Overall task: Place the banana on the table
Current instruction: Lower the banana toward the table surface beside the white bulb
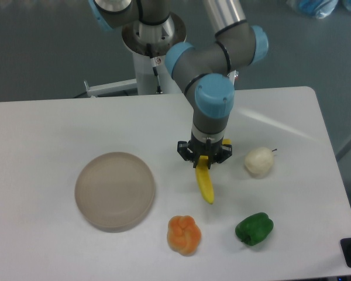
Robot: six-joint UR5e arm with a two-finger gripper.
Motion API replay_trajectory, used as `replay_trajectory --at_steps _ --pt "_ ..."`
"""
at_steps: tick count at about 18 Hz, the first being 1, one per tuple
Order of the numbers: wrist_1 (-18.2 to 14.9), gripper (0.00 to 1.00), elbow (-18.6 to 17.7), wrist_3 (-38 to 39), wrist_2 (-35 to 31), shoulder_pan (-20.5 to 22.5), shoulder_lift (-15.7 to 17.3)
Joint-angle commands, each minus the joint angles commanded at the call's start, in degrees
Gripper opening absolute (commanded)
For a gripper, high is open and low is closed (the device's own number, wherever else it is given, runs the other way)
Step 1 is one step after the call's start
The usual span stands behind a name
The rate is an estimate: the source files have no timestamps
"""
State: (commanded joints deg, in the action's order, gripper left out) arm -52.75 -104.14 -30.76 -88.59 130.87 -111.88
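To finish well, the arm needed to lower gently until the banana (205, 183) lay flat on the worktop (58, 123), then let go cleanly. The hand (203, 158) was clamped on the banana's middle, an end sticking out on either side, between the plate (114, 191) and the pale fruit (258, 161).

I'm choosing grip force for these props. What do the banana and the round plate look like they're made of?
Banana: probably smooth plastic, since its skin is an even bright yellow with no spots. Plate: matte beige, with no glare; maybe plastic or ceramic, but the view can't settle it.
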Motion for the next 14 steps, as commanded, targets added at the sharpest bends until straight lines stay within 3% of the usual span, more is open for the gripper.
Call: replay_trajectory --at_steps 3,8,14 --pt "3.3 0.33 -2.3 -0.7 -0.5 0.0 -0.8" --pt "3.7 0.33 -4.0 -8.9 -2.4 0.0 -1.1" --pt "4.3 0.33 -4.2 -9.2 -2.5 0.0 -1.1"
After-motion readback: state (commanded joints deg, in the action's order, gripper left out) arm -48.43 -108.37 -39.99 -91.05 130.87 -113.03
